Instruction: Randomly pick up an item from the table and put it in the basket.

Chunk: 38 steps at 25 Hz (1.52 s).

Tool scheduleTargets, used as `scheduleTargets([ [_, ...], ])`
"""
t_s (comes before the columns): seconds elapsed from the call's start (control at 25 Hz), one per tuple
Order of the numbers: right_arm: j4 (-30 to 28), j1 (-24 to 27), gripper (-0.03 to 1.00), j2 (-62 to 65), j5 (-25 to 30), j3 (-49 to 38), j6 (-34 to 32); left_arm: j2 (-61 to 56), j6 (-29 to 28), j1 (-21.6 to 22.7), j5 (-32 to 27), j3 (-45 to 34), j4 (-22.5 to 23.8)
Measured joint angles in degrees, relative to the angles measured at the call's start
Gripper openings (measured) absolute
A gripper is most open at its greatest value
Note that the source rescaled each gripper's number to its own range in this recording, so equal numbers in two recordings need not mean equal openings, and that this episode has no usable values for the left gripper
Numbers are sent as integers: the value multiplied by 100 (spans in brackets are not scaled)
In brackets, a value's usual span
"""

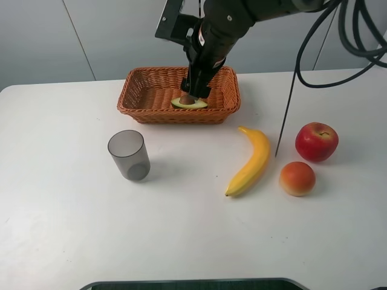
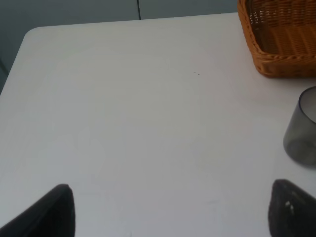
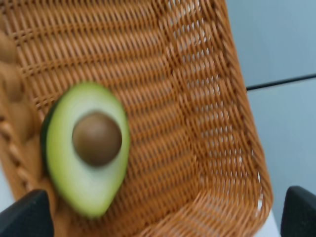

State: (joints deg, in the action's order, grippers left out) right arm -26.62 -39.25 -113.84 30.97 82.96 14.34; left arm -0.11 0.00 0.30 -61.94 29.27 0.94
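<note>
The halved avocado (image 1: 189,103) lies flesh up, brown pit showing, inside the orange-brown wicker basket (image 1: 145,112) at the back of the white table (image 1: 91,229). My right gripper (image 1: 193,92) hangs right above it, jaws open, nothing held. In the right wrist view the avocado (image 3: 86,153) is blurred on the basket floor (image 3: 212,123) between the wide-apart tips of my right gripper (image 3: 163,215). My left gripper (image 2: 170,212) is open and empty over bare table (image 2: 123,123); it does not show in the exterior view.
A grey translucent cup (image 1: 129,155) stands in front of the basket, also in the left wrist view (image 2: 302,128). A yellow banana (image 1: 253,160), a red apple (image 1: 316,141) and an orange-red fruit (image 1: 297,178) lie to the right. A black cable (image 1: 287,103) hangs by the banana.
</note>
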Motion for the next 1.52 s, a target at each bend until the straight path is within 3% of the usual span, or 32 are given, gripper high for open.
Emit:
scheduleTargets([
  [0.2, 564, -62, 100, 488, 655, -19, -12, 0, 0, 0, 0, 0, 0],
  [0.4, 1429, -155, 100, 1188, 821, -670, -63, 0, 0, 0, 0, 0, 0],
  [0.72, 2662, -68, 100, 2664, 1048, -2160, -1072, 0, 0, 0, 0, 0, 0],
  [0.92, 2805, 376, 100, 3806, 1148, -3065, -1907, 0, 0, 0, 0, 0, 0],
  [1.24, 2937, 1622, 100, 5614, 1546, -4109, -2214, 0, 0, 0, 0, 0, 0],
  [1.52, 2437, 1802, 100, 7618, 2266, -4354, -2573, 0, 0, 0, 0, 0, 0],
])
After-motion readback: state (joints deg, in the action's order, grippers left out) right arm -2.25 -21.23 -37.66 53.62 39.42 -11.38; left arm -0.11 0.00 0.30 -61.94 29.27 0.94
